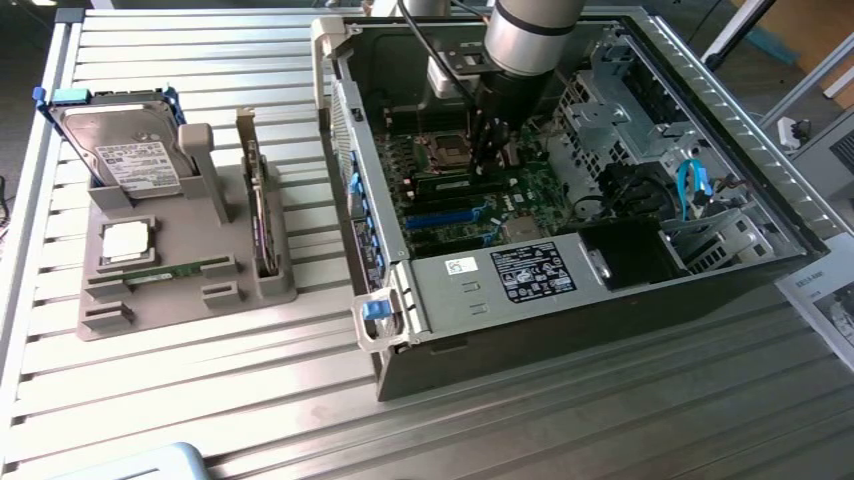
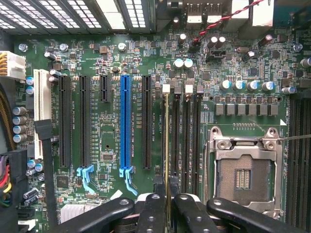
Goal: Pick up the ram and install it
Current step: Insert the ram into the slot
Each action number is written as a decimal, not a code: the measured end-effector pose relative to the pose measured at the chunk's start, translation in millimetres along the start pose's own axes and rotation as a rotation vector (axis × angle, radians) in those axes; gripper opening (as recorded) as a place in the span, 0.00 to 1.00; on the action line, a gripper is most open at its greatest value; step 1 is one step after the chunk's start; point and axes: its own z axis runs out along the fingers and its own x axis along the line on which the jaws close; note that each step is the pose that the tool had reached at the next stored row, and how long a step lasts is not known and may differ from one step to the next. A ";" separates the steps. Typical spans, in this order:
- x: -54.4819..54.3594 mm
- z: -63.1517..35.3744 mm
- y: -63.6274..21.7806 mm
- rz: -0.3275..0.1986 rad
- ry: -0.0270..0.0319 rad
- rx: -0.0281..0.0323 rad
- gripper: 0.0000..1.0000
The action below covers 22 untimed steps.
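My gripper [image 2: 167, 206] is shut on the ram [image 2: 167, 145], which shows edge-on as a thin pale line between the two black fingers [image 2: 154, 213]. The stick runs along the DIMM slot [image 2: 166, 104] farthest from the CPU socket, ending at that slot's white latch. I cannot tell whether it is seated. In the exterior view the gripper [image 1: 491, 145] reaches down into the open computer case [image 1: 400, 300], just above the motherboard [image 1: 461, 195].
An empty CPU socket [image 2: 245, 177] lies beside the DIMM slots, and PCI slots, one blue [image 2: 126, 121], lie on the other side. At the exterior view's left a grey holder [image 1: 160, 300] carries a hard drive [image 1: 127, 150], an upright card [image 1: 254, 200] and a green stick [image 1: 174, 272].
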 end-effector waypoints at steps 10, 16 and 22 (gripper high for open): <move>0.0 0.2 0.0 0.000 0.0001 0.0000 0.21; 0.0 -0.6 0.0 0.000 0.0011 -0.0001 0.33; -0.6 -25.1 0.2 0.000 0.0010 0.0000 0.19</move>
